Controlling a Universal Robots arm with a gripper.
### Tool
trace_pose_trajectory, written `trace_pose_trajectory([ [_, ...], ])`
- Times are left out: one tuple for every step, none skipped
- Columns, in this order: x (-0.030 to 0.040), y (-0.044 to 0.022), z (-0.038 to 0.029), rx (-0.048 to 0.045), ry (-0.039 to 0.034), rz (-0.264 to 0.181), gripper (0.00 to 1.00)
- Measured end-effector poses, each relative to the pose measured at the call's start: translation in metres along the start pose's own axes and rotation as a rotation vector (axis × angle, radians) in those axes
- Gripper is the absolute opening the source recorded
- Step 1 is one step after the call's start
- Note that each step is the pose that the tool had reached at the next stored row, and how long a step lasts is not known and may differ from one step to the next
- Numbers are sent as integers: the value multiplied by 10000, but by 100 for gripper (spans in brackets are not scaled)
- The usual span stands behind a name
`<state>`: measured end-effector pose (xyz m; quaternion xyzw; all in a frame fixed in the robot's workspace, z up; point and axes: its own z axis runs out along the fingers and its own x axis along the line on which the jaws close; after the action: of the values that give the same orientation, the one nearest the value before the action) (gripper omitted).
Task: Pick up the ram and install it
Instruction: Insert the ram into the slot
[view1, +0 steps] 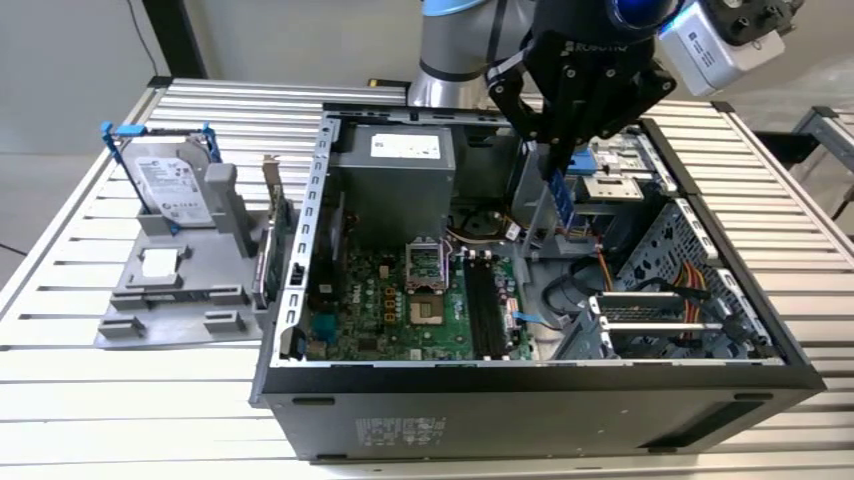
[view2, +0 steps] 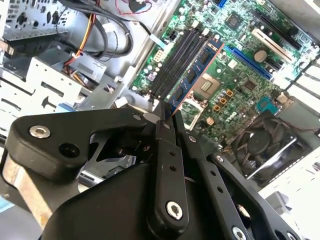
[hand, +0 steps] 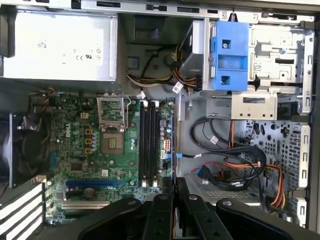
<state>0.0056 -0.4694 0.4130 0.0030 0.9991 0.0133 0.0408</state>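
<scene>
Though edge-on elsewhere, ram (view2: 196, 75) (chip-side) between fingers (view2: 164, 132).

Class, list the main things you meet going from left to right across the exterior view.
hard drive → upright card → power supply → ram → drive cage

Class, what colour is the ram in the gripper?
The ram is blue with black chips; see second wrist view.

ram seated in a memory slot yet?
No, in the second wrist view the ram is clamped in the hand, and the memory slots on the motherboard lie empty.
</scene>
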Motion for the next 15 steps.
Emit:
trace_pose_trajectory([
  [0, 0, 0, 7, -2, 84, 0],
  [0, 0, 0, 14, -5, 180, 0],
  [0, 0, 0, 21, -7, 267, 0],
  [1, 0, 0, 29, -10, 360, 0],
  [1, 0, 0, 38, -12, 459, 0],
  [1, 0, 0, 45, -15, 553, 0],
  [2, 0, 0, 53, -18, 649, 0],
  [2, 0, 0, 60, -20, 738, 0],
  [2, 0, 0, 67, -22, 826, 0],
  [2, 0, 0, 74, -25, 909, 0],
  [2, 0, 0, 81, -27, 990, 0],
  [3, 0, 0, 88, -29, 1070, 0],
  [3, 0, 0, 94, -31, 1151, 0],
  [3, 0, 0, 100, -33, 1228, 0],
  [3, 0, 0, 107, -35, 1308, 0],
])
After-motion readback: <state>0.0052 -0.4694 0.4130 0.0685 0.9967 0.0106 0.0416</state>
